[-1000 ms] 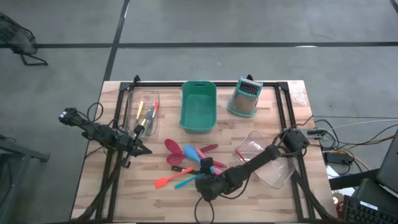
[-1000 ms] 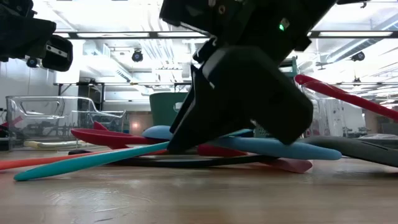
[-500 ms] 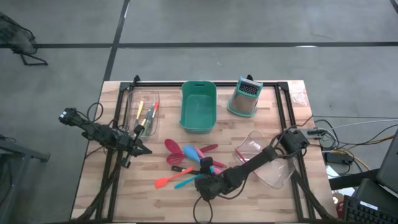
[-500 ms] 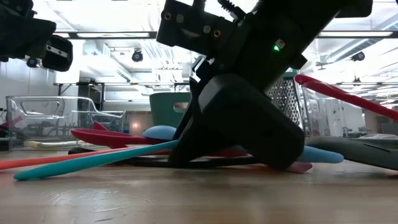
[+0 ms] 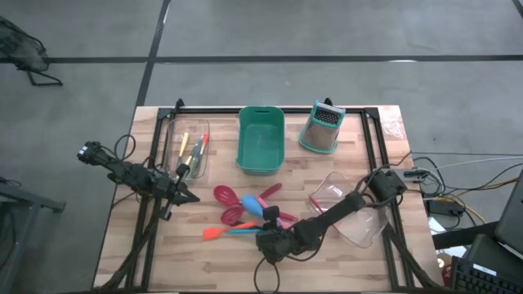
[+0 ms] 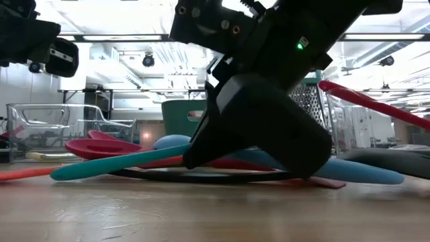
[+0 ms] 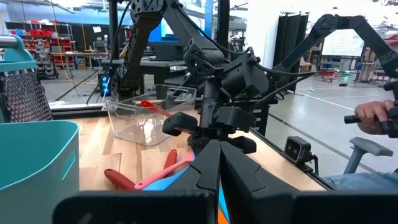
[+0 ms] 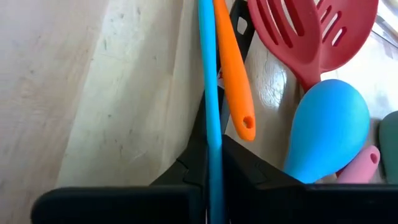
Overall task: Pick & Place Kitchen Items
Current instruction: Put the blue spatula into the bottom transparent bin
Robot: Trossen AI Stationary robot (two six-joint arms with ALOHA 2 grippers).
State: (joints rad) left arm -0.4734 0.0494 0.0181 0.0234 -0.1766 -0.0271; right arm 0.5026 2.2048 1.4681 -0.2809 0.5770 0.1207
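Observation:
The kitchen items lie in a loose pile (image 5: 245, 211) in the middle of the table's near half: red spoons (image 5: 225, 196), a blue spoon (image 8: 326, 130), an orange tool (image 8: 233, 81), a pink handle (image 7: 163, 177) and a thin teal tool (image 6: 121, 165). My right gripper (image 5: 263, 237) is down at the pile's near side, shut on the teal tool. My left gripper (image 5: 189, 197) hovers left of the pile, shut and holding nothing. Thin yellow and orange tools (image 5: 189, 149) lie in a clear box at the left. My right gripper pinches the teal tool's thin handle (image 8: 210, 134) between its two fingers. The fingers come slanting down from the table's right. The handle runs straight on ahead of them toward the left. It slopes down to its free end (image 6: 57, 173), low over the wood beside the orange tool.
A teal bin (image 5: 261, 139) and a box grater (image 5: 321, 128) stand at the far middle. A clear container (image 5: 350, 214) stands upright under my right arm. A person's hand (image 7: 373, 115) shows beyond the table. Bare wood lies at the near left.
My right gripper has shut on the teal tool's handle after sinking a little into the pile. The teal tool's free end has risen and drawn toward the gripper. The red spoons and the pink-handled tool have shifted and turned slightly.

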